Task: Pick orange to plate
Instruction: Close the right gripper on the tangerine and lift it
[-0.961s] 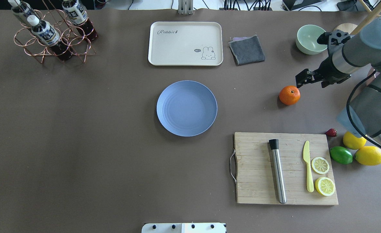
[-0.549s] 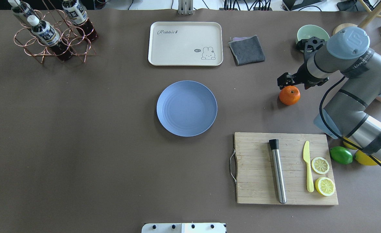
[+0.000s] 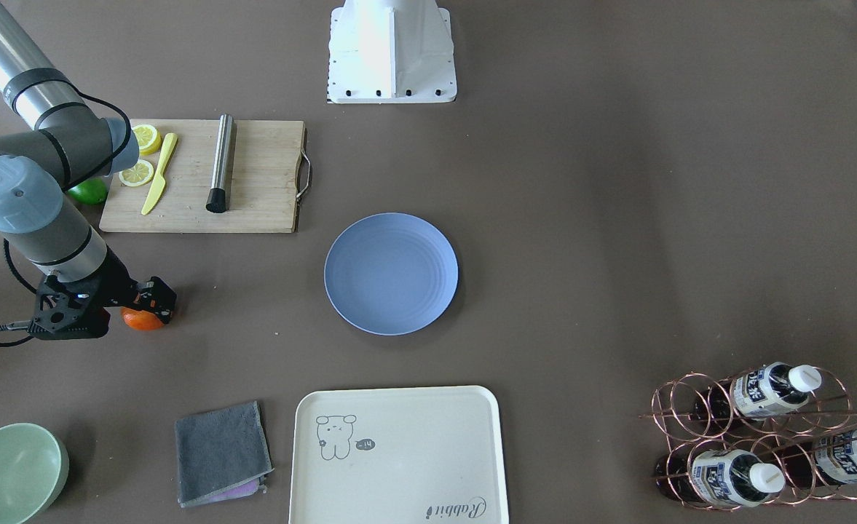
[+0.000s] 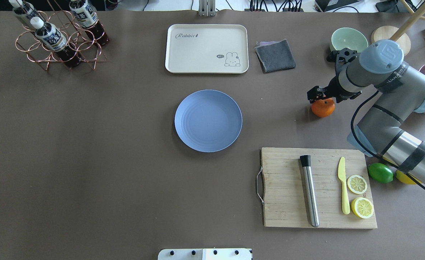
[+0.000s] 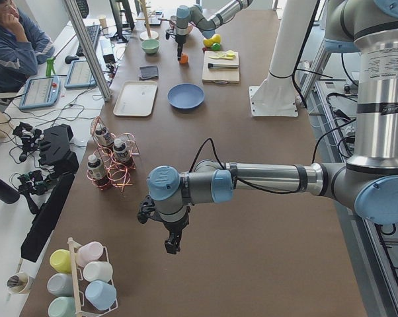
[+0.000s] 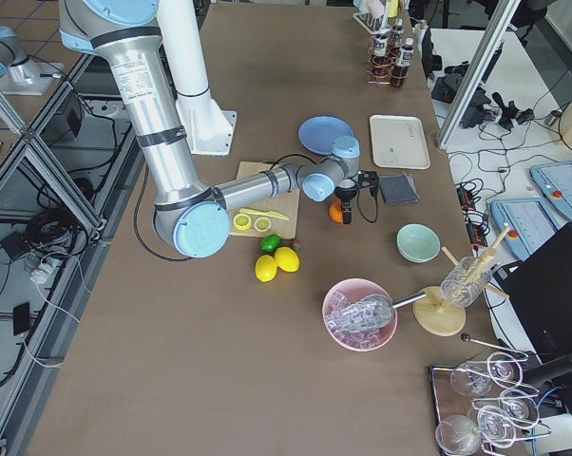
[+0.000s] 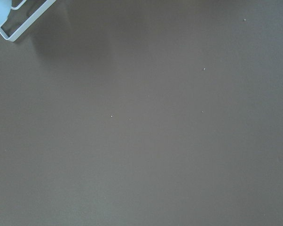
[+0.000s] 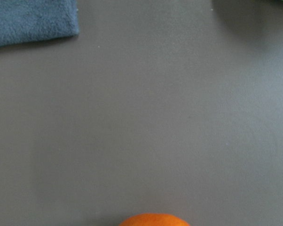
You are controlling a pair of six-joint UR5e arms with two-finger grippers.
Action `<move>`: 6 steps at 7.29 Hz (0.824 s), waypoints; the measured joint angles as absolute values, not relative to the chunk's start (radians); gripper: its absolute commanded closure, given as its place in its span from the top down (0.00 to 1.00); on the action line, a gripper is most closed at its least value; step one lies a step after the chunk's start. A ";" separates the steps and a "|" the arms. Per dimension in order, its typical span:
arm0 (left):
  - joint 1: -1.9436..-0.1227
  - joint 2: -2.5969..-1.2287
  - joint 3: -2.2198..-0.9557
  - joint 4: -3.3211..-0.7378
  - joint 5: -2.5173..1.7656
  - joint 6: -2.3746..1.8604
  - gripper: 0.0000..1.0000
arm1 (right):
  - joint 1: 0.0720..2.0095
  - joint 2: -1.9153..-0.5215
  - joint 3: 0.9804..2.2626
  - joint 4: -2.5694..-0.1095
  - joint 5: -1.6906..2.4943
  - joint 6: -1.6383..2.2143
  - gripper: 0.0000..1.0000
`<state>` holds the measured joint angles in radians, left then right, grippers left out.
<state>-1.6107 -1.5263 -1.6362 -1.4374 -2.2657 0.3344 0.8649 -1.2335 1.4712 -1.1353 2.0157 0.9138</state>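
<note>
A small, round, bright-orange mandarin-like orange [image 4: 322, 109] is sitting on the brown table [image 4: 89, 162], beyond the far long edge of the bamboo cutting board [image 4: 288, 187], toward the board's handle-free end. Its top is being partly hidden in the overhead view. A round, light-blue plate [image 4: 208, 121] with faint concentric ridges is lying flat, right side up and bare, off the board's far handle-side corner, well apart from the orange.

the orange [image 8: 153, 220] peeks in at the bottom edge, a grey-blue cloth [image 8: 31, 21] lies top left on the table [image 8: 155, 117].
</note>
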 measured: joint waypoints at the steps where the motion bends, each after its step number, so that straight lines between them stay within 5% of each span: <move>1: -1.611 -1.526 -1.636 -1.437 -2.266 0.334 0.98 | 0.857 -1.238 1.472 -1.134 2.015 0.916 0.98; 3: -1.611 -1.526 -1.638 -1.438 -2.266 0.334 0.98 | 0.842 -1.242 1.473 -1.134 2.012 0.920 0.94; 4: -1.611 -1.526 -1.638 -1.438 -2.266 0.334 0.98 | 0.837 -1.244 1.473 -1.134 2.006 0.921 0.29; 5: -1.611 -1.526 -1.638 -1.437 -2.267 0.334 0.98 | 0.834 -1.244 1.475 -1.133 1.996 0.937 0.00; 6: -1.611 -1.526 -1.639 -1.437 -2.271 0.334 0.98 | 0.831 -1.244 1.479 -1.133 1.982 0.968 0.00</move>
<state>-1.6107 -1.5263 -1.6387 -1.4374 -2.2712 0.3344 0.8313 -1.2436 1.4795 -1.1330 1.9822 0.9683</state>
